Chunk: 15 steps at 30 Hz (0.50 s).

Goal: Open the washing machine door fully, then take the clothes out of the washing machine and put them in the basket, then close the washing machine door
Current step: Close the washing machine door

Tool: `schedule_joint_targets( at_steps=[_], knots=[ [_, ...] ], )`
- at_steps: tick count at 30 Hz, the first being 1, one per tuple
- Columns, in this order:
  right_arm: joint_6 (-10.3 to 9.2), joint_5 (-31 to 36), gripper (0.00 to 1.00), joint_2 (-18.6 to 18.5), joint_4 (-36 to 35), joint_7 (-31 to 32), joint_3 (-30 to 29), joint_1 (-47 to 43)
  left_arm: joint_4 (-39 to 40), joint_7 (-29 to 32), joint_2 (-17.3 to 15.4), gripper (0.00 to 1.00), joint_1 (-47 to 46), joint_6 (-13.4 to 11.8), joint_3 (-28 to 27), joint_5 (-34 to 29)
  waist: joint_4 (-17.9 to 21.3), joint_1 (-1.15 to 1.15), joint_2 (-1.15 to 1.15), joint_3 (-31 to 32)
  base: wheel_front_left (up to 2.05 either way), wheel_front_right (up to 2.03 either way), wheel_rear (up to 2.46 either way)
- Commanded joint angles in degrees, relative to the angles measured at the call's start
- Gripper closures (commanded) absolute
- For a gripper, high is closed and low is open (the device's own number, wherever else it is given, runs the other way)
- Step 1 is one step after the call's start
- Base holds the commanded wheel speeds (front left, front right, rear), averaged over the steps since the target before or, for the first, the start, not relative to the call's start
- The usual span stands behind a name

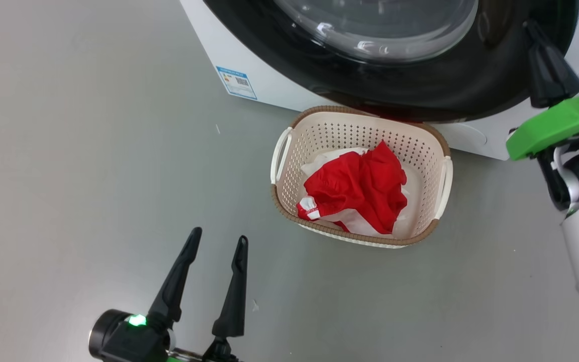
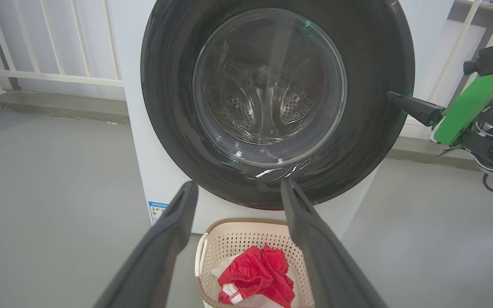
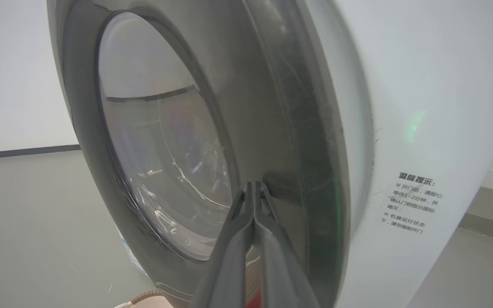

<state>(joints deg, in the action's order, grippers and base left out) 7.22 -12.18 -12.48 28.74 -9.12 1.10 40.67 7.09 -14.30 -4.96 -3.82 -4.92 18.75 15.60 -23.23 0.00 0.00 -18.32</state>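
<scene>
1. Nearest is the left gripper (image 1: 219, 235), one of two. It hangs over bare grey floor (image 1: 68, 176) with its fingers spread wide and nothing between them. Open floor lies around it and off to the left.
2. One basket (image 1: 282, 201) stands just ahead, its far rim tucked under the door's lower edge. In it lie the clothes (image 1: 360, 186), a single crumpled red-and-white heap; I cannot count the garments.
3. The right gripper (image 3: 253, 185) has its fingers pressed together, tips against the black rim of the one washing machine door (image 1: 420, 85), near its right edge.
4. The door sits flush on the single washing machine (image 1: 269, 85), which carries one blue label (image 1: 236, 82) low on its left.
5. The left wrist view adds the steel drum (image 2: 268, 107) behind the glass and a white railing (image 2: 54, 77) beyond. The right wrist view adds a printed sticker (image 3: 413, 201) beside the door.
</scene>
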Motion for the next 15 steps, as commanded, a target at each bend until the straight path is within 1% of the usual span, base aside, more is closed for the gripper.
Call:
schedule_joint_targets(
  at_steps=[1,6,15],
  knots=[
    [0.26,0.12,1.00,-0.25,-0.71,-0.52,0.60,1.94,1.22,-0.70,-0.35,0.00,-1.21,0.47,-2.11,-0.47,-0.11,0.00,0.00,-0.27,0.00,0.00,0.00],
    [0.26,-0.11,1.00,-0.84,2.11,-0.90,-0.84,5.58,0.94,-0.70,0.19,0.00,-1.32,0.93,-2.61,-0.56,-0.18,0.00,0.00,-1.49,0.00,0.00,0.00],
    [0.26,1.21,1.00,-1.62,8.36,-1.75,-0.76,12.18,-0.02,-0.70,1.11,0.00,-2.40,2.00,-2.67,-0.41,-0.53,0.00,0.00,-2.94,0.00,0.00,0.00]
  ],
)
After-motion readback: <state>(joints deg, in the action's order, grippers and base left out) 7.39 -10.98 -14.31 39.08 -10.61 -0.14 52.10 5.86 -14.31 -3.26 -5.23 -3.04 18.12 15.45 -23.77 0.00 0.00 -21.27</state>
